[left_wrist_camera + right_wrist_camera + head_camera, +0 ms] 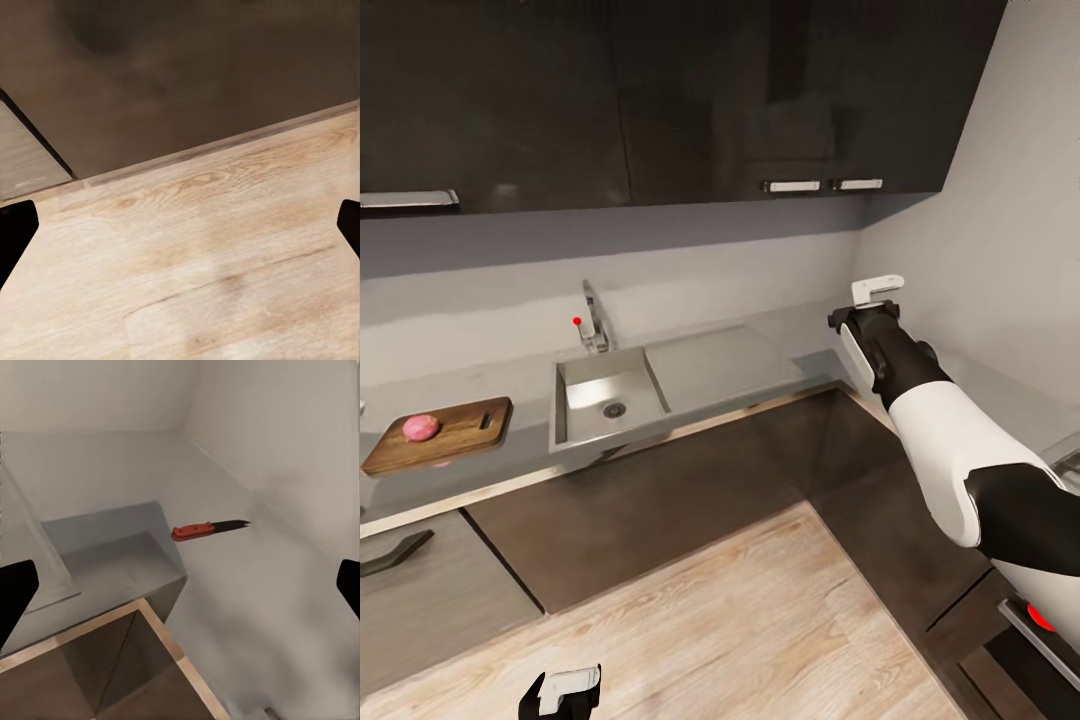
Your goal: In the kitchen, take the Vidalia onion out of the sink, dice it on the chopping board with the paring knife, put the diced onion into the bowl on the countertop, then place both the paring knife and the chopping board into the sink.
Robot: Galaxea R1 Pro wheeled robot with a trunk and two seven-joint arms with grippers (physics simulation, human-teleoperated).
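Onion (421, 427) on chopping board (455, 440) | countertop (760, 352) grey | both pincers released

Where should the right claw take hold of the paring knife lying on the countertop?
By the red handle of the paring knife, coming down from above. It lies flat on the countertop with its dark blade pointing away from the sink corner, so only a top-down pinch across the handle's narrow width looks workable.

The onion (421, 427) lies on the chopping board (455, 438), left of the sink (607, 400).
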